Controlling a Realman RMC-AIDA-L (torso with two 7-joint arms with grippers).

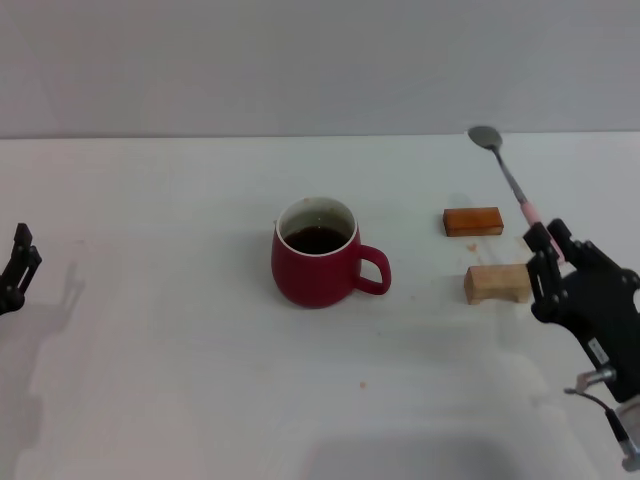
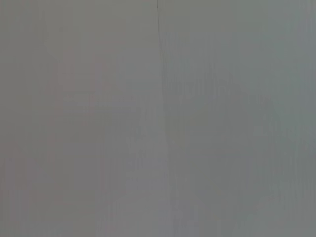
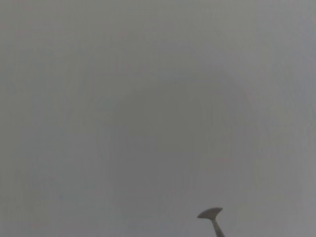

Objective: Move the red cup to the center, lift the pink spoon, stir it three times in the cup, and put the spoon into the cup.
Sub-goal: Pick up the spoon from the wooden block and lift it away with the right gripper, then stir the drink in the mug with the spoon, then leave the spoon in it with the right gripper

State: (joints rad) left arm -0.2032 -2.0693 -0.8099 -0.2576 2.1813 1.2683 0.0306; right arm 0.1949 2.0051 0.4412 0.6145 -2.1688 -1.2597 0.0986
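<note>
The right gripper (image 1: 548,243) is closed on the pale pink handle of the pink spoon (image 1: 504,172), holding it clear of the table at the right of the scene. The grey stem runs up and away from the fingers, and the bowl ends far and a little left of them. In the right wrist view only the bowl and a short piece of stem (image 3: 211,217) show against blank grey, so how the handle sits between the pads is hidden.

Just below the held spoon lie two wooden blocks: an orange-brown block (image 1: 473,221) farther off and a tan block (image 1: 496,283) nearer, just beside the gripper. The red cup (image 1: 318,259) stands near the middle of the table, well to the left of the gripper, handle pointing right, with dark liquid well below its white rim.

The risks I see follow from this. The grip is far back on a slim handle, so the spoon could pivot or slip once the bowl meets the liquid or the cup wall. The bowl points away from the cup, so it must be turned downward; a low swing could knock a block. Stirring too wide could push the light cup or spill liquid.

The left gripper (image 1: 18,268) is parked at the far left edge, fingers apart, holding nothing.
</note>
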